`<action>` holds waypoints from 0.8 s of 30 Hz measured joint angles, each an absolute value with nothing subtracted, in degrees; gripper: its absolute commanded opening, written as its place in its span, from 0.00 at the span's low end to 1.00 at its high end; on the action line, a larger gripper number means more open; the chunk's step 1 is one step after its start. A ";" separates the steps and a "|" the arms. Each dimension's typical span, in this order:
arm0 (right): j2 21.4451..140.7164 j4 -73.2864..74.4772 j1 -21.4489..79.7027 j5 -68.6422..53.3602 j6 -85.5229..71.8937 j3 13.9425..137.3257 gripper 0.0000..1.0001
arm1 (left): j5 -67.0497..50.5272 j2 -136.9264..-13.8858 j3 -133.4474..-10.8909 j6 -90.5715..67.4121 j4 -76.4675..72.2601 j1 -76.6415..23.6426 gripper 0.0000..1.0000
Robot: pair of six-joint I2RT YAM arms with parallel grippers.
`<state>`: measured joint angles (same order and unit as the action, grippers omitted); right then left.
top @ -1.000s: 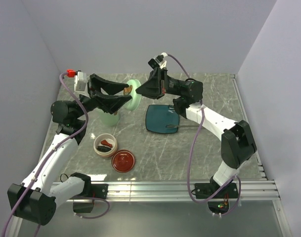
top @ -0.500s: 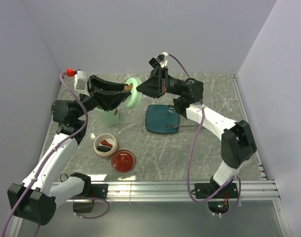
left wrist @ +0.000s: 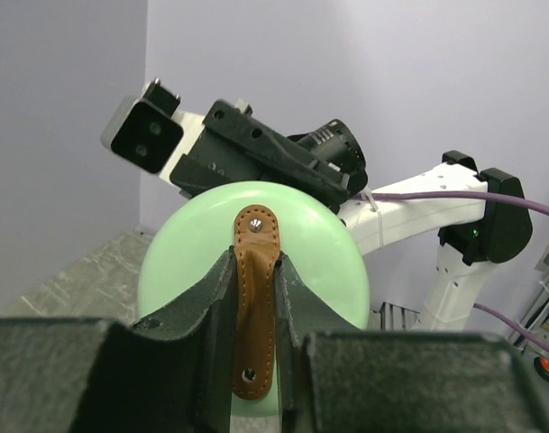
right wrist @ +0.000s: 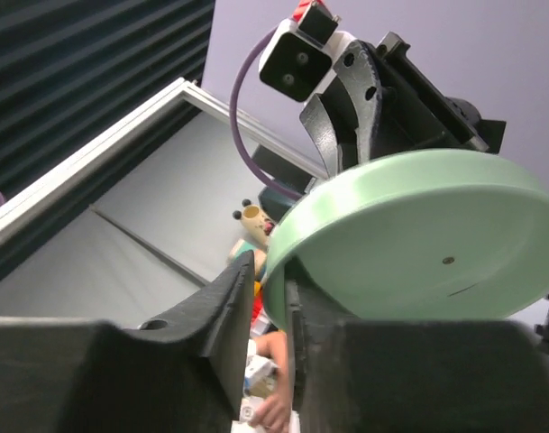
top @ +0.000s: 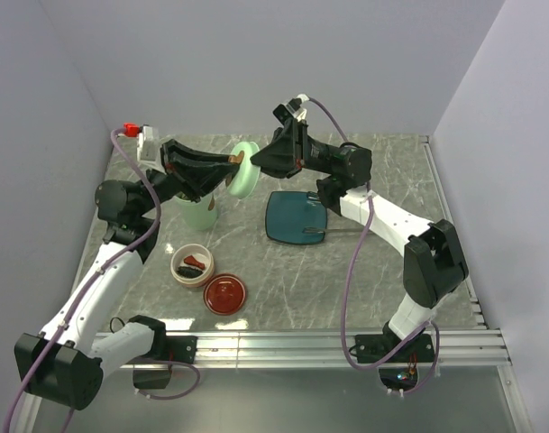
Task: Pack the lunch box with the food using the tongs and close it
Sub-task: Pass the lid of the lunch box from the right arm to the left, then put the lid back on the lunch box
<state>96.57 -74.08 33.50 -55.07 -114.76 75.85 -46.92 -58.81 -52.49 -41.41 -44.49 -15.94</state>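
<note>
Change noted: my left gripper (top: 231, 165), whose jaws stood wide apart a second ago, has drawn in on the leather tab (top: 231, 162) of the mint-green lid (top: 245, 171). Arms and lid have barely shifted otherwise.

Top view: the lid hangs on edge in the air between my two grippers, above the far left part of the table (top: 364, 280) and to the right of the mint-green pot (top: 197, 215). My right gripper (top: 260, 162) meets the lid from the other side. The cream bowl (top: 191, 263), with dark and red pieces in it, sits nearer the near edge, its dark-red lid (top: 225, 293) just beside it. The tongs (top: 321, 239) lie at the right edge of the teal plate (top: 292, 215), unheld.

Left wrist view: my fingers (left wrist: 222, 307) flank the leather tab (left wrist: 256, 298) and press both its sides; the tab is gripped.

Right wrist view: the lid's rim sits between my right fingers (right wrist: 240, 302), no longer pinched; the fingers are opening.

Judgement: the left gripper holds the lid while the right is letting it go, so this reads as a hand-over. With the tab held, the left can carry the lid to the pot once the right lets go.
</note>
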 measured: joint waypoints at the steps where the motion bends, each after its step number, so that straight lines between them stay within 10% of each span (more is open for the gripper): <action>1: 96.57 -74.11 33.50 -55.07 -114.80 75.85 0.41 | -47.00 -58.87 -52.60 -41.43 -43.97 -15.94 0.01; 8: 96.57 -74.50 32.21 -57.78 -112.66 75.85 0.83 | -47.66 -59.24 -54.37 -40.07 -35.90 -14.33 0.01; 15: 96.23 -66.48 28.08 -64.90 -102.28 75.40 0.99 | -47.31 -61.43 -62.22 -32.27 -18.57 -8.19 0.01; 24: 92.60 2.13 21.98 -59.94 -41.91 87.13 1.00 | -32.91 -75.40 -85.69 -5.54 19.22 -5.67 0.01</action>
<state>92.60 2.13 21.98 -59.94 -41.91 87.13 -32.91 -75.40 -85.69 -5.54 19.22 -5.67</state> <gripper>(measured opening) 0.994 0.222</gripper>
